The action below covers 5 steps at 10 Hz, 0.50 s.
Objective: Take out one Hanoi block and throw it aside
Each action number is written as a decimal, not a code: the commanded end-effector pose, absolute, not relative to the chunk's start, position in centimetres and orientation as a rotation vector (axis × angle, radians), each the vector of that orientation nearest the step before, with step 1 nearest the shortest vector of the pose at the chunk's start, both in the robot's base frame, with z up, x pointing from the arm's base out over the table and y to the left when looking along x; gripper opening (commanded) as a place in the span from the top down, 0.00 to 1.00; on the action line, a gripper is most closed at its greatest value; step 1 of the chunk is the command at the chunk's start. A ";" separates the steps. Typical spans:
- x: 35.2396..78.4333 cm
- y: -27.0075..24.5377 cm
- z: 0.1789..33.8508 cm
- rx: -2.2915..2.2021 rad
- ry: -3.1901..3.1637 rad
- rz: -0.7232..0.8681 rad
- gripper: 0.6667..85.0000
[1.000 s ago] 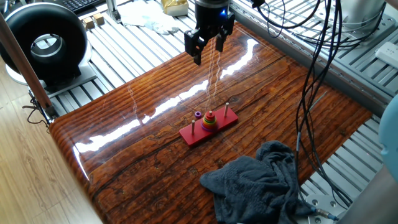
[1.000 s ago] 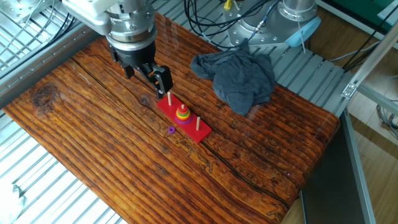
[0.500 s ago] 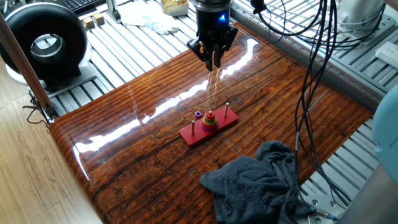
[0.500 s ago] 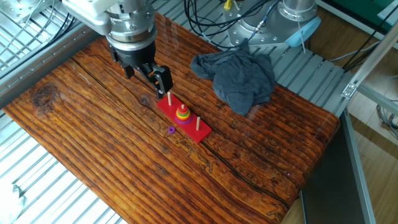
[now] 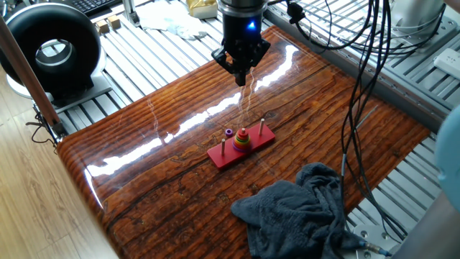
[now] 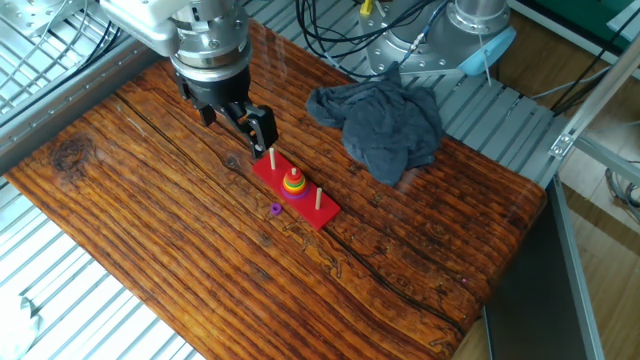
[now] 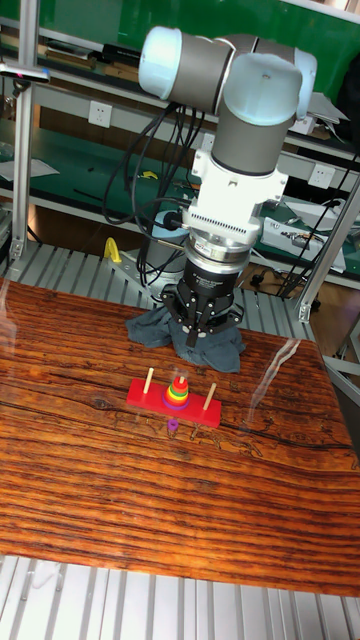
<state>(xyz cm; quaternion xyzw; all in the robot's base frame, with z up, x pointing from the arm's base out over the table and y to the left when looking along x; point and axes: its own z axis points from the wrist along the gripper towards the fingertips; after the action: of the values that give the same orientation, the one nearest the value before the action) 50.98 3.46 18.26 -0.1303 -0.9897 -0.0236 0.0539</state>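
Gripper (image 5: 241, 74) hangs above the wooden table (image 5: 144, 180), clear of the red base (image 5: 241, 147); we read its fingers as pressed together, nothing between them. On the base's middle peg we see the ring stack (image 6: 293, 183), with the Hanoi block (image 7: 179, 381), tiny and red-pink, on top. A small purple ring (image 6: 275, 209) lies on the wood just beside the base. Two outer pegs stand bare. We note a grey cloth (image 6: 385, 120) bunched near the table's edge, well apart from the base.

You see the gripper (image 5: 240, 75) high above the red base (image 5: 241, 147) (fingers together), grey cloth (image 5: 302, 212) near.
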 end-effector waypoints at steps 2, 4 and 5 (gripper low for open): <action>50.8 4.5 17.5 -0.389 -3.064 -0.127 1.00; 50.7 4.2 17.2 -0.366 -3.084 -0.088 1.00; 50.8 4.1 17.1 -0.359 -3.097 -0.084 1.00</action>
<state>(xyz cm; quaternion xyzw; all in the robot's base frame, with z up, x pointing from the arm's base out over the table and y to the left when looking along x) 50.77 3.90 17.37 -0.1210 -0.9920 -0.0251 0.0260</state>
